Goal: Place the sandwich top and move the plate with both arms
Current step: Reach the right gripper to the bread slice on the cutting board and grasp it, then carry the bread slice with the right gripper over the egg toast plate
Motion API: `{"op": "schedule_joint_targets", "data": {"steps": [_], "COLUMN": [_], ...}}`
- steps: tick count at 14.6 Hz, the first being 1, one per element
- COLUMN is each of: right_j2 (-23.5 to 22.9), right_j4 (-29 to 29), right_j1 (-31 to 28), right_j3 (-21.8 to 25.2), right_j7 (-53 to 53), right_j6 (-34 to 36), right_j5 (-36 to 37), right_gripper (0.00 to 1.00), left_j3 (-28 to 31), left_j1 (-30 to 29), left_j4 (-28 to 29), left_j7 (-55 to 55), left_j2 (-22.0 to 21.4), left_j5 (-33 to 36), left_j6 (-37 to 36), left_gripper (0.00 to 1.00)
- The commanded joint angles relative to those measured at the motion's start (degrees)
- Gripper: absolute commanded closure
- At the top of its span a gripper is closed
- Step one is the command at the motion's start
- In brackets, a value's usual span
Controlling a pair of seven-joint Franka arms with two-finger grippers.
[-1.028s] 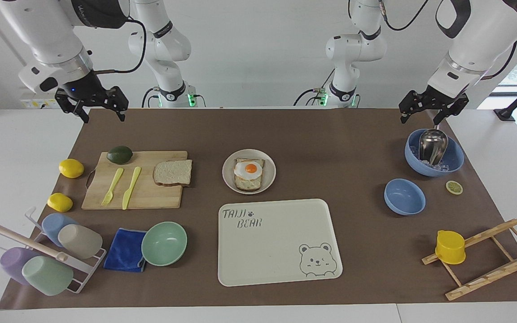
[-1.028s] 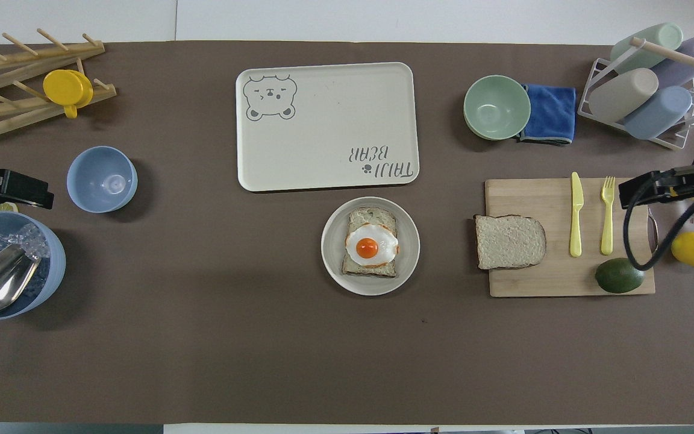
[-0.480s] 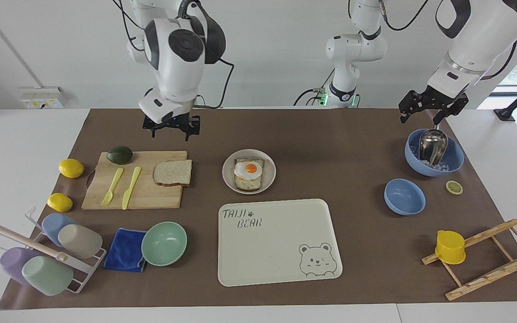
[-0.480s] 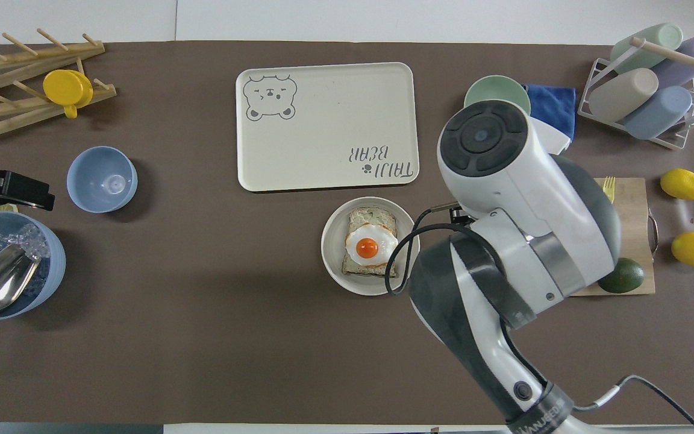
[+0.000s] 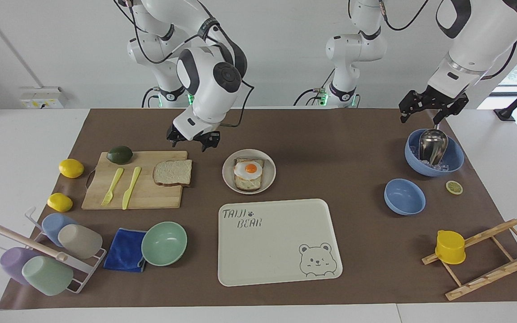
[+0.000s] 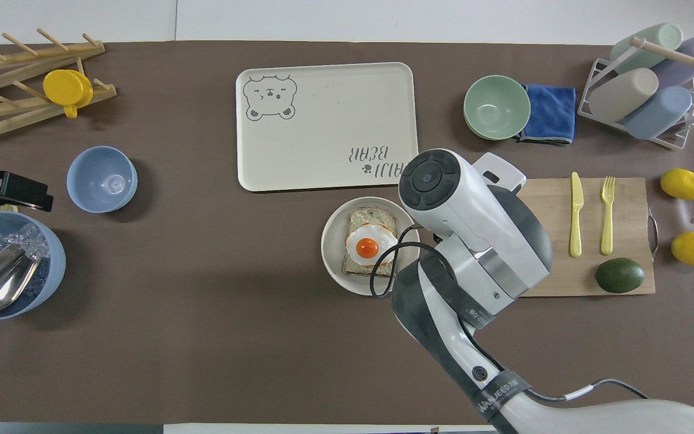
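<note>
Sandwich top (image 5: pixel 173 172) lies flat on the wooden cutting board (image 5: pixel 142 197), at the board's end nearest the plate (image 5: pixel 228 179) and overhanging that edge slightly. Plate sits just beside the board toward the left arm's end, carrying the egg-topped toast (image 5: pixel 249 174); the bear-printed tray (image 5: pixel 281 251) is farther from the robots than the plate. Right gripper (image 5: pixel 193 138) hangs in the air over the mat by the board's plate-side corner, fingers spread, holding nothing. Left gripper (image 5: pixel 429 109) waits over the blue bowl with the metal scoop (image 5: pixel 433 154), also spread and empty. Judgement: the slice looks light, soft and easily crushed or torn (crust likely firmer). Best hold is probably across the overhanging crust edge, pinched gently, kept level for the carry.
</note>
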State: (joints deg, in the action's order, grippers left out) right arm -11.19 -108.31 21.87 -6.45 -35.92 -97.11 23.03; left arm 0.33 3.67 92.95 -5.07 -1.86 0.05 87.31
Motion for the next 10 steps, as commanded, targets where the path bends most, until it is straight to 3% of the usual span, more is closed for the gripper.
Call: {"op": "schedule_joint_targets", "data": {"steps": [1, 4, 10], "right_j2": [-1.02, -0.59, -0.50], "right_j4": [-4.61, -10.76, -14.03], "right_j1": [0.72, -0.42, -3.24], "right_j3": [-0.14, -0.14, -0.14], "right_j7": [-3.98, -6.97, -6.71], "right_j6": [-4.47, -11.07, -15.04], "right_j5": [2.37, 3.77, 6.50], "right_gripper": [0.00, 0.00, 0.00], "left_j3": [0.11, 0.11, 0.11], "left_j1": [-0.07, -0.16, -0.16], "left_j4": [1.53, 2.06, 2.94], "left_j7": [0.06, 0.06, 0.23], "left_j2": [-1.56, -1.91, -2.35], "left_j5": [0.03, 0.03, -0.05], "left_j6": [-0.65, -0.65, -0.47], "left_gripper": [0.00, 0.00, 0.00]}}
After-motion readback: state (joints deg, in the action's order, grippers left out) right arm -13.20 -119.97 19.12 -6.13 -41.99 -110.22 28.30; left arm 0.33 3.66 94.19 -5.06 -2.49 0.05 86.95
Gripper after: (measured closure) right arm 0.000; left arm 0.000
